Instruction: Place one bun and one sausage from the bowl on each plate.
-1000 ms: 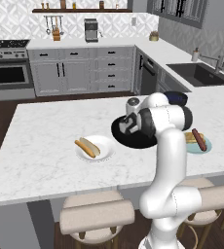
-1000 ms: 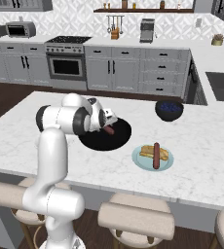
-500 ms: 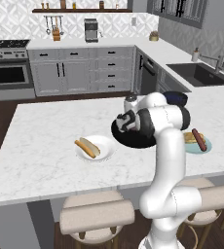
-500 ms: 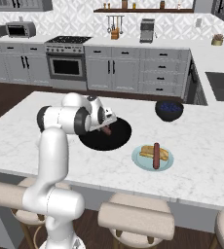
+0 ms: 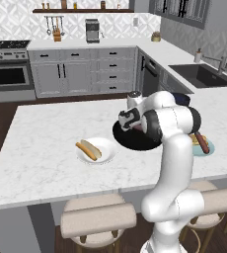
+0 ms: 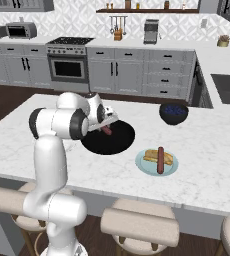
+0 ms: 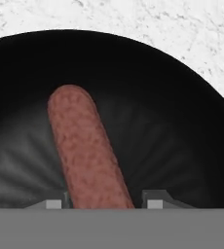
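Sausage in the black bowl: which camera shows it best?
The hand view: the sausage lies close-up in the bowl, running between the claw tips. The right base view shows it small; in the left base view the arm covers most of it.

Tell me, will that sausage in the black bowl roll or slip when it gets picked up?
Probably apt to roll: the sausage is a smooth round cylinder lying loose on the glossy bowl. It looks straight and stiff, so likely won't droop much.

Black bowl (image 6: 108, 141): wide, shallow, glossy, on the marble island. Sausage (image 7: 87, 151): reddish-brown, in the bowl. White plate (image 5: 96, 150): at the bowl's 9 o'clock, bun, no sausage. Blue-green plate (image 6: 156, 163): bun, sausage.
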